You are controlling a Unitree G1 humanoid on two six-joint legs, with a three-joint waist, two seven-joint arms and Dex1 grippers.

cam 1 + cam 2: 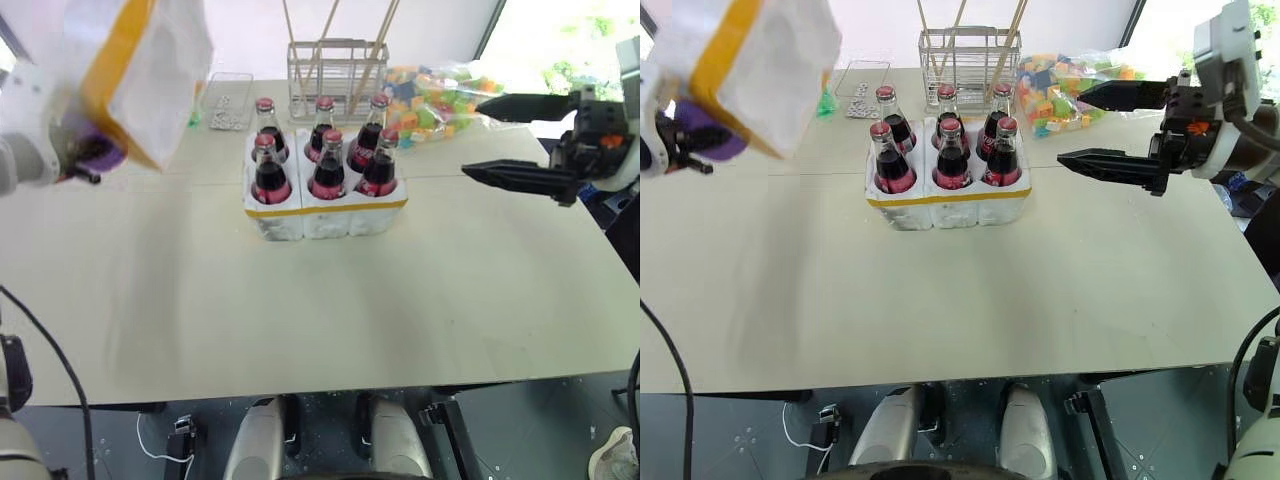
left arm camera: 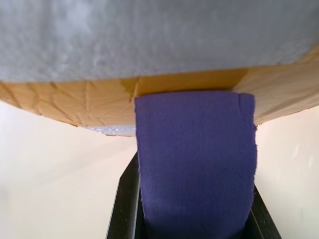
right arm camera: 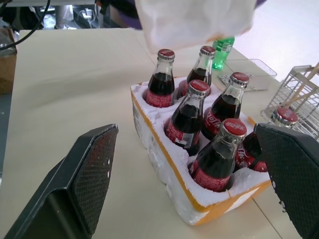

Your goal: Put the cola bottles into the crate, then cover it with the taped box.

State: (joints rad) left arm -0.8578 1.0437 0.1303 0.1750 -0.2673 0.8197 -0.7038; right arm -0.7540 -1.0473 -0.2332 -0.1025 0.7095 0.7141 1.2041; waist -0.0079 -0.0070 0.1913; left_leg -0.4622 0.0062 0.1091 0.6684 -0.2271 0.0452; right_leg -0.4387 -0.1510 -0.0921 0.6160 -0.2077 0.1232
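Several cola bottles (image 1: 328, 165) with red caps stand upright in the wells of the crate (image 1: 325, 215), a low white foam block with a yellow band, at the table's middle. The taped box (image 1: 150, 70), white foam with yellow tape, hangs tilted in the air to the far left of the crate. My left gripper (image 1: 85, 160) is shut on the purple strap (image 2: 194, 164) on the box's side. My right gripper (image 1: 472, 138) hovers to the right of the crate, open, with nothing between its fingers and pointing toward the bottles.
Behind the crate stand a wire rack with sticks (image 1: 335, 75), a bag of coloured blocks (image 1: 440, 95) and a clear tray (image 1: 228, 100). A green bottle (image 3: 222, 50) stands near the tray. Bare table (image 1: 300, 320) lies in front of the crate.
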